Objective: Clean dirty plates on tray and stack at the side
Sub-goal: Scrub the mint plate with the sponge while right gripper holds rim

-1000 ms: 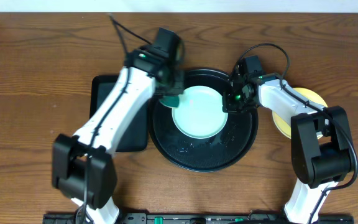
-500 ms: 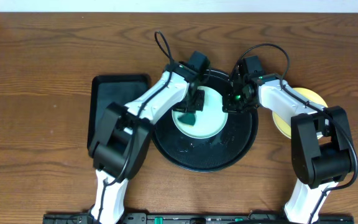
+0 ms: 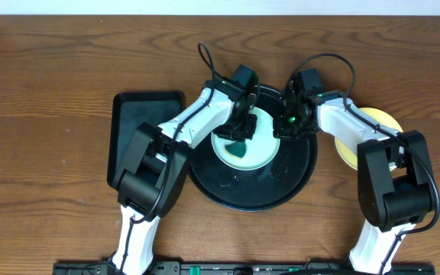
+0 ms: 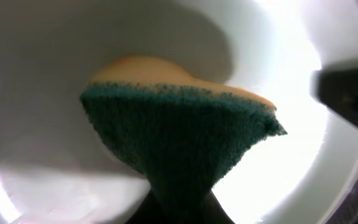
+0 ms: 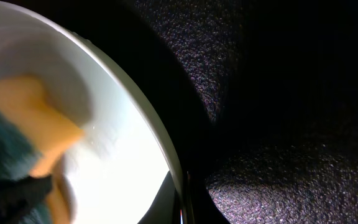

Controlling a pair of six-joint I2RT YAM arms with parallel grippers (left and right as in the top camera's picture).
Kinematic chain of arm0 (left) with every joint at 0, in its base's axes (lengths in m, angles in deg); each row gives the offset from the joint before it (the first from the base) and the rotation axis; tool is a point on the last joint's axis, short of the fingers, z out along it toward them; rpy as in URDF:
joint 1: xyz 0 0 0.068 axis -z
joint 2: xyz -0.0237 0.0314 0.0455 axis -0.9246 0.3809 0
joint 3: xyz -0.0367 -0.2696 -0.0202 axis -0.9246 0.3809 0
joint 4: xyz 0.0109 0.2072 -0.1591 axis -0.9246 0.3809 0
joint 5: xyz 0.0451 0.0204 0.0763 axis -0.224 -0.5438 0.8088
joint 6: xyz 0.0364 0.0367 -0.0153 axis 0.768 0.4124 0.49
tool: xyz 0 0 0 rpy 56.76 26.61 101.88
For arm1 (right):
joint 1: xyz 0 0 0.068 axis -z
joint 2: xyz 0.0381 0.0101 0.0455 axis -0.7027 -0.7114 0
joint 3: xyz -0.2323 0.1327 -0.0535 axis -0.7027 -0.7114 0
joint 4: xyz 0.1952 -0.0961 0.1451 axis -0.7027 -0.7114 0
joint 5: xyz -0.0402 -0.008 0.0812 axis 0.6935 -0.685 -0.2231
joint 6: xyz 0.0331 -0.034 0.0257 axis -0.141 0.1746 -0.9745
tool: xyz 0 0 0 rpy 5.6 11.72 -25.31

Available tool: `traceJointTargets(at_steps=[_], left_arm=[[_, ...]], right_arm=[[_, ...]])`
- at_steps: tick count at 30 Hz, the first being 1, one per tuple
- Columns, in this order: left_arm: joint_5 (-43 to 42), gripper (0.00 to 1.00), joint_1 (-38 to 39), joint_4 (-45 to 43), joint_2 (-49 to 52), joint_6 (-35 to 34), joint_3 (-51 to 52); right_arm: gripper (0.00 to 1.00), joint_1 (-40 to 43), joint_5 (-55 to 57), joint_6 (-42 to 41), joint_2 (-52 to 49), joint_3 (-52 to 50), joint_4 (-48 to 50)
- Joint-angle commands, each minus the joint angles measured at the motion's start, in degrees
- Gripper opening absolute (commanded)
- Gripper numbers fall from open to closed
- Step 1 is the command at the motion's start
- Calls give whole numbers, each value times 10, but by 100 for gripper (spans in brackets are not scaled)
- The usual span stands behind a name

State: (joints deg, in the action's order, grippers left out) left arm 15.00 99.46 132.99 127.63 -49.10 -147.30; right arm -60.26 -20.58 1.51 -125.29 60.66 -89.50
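Observation:
A pale mint-blue plate (image 3: 254,156) lies in the large round black tray (image 3: 239,197). My left gripper (image 3: 241,130) is shut on a green and yellow sponge (image 3: 237,150) and presses it onto the plate; the sponge fills the left wrist view (image 4: 179,143) over the plate (image 4: 36,74). My right gripper (image 3: 287,126) is shut on the plate's right rim (image 5: 178,167), with the tray floor (image 5: 278,112) beside it. A pale yellow plate (image 3: 384,121) lies on the table to the right, partly under my right arm. A third plate is not in view.
A smaller rectangular black tray (image 3: 132,126) lies left of the round tray. Bare wooden table surrounds both trays. The table's far edge runs along the top of the overhead view.
My left arm swung from the tray's left rim over the plate with the sponge and now holds it lower on the plate's middle. My right arm has not moved.

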Motion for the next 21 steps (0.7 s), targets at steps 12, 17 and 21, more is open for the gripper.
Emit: traceJointTargets(at_steps=[12,17,21], left_arm=[[319,7,19,-83,30,-45,7],[348,8,19,-34,30,-90,7],[346,7,20,12,30,-143,7]], right_arm=[[1,-10,37,-8,-23,-21,-2],[1,-10,37,-8,-23,-21,-1],[1,-10,37,-8,-23,-21,-1]])
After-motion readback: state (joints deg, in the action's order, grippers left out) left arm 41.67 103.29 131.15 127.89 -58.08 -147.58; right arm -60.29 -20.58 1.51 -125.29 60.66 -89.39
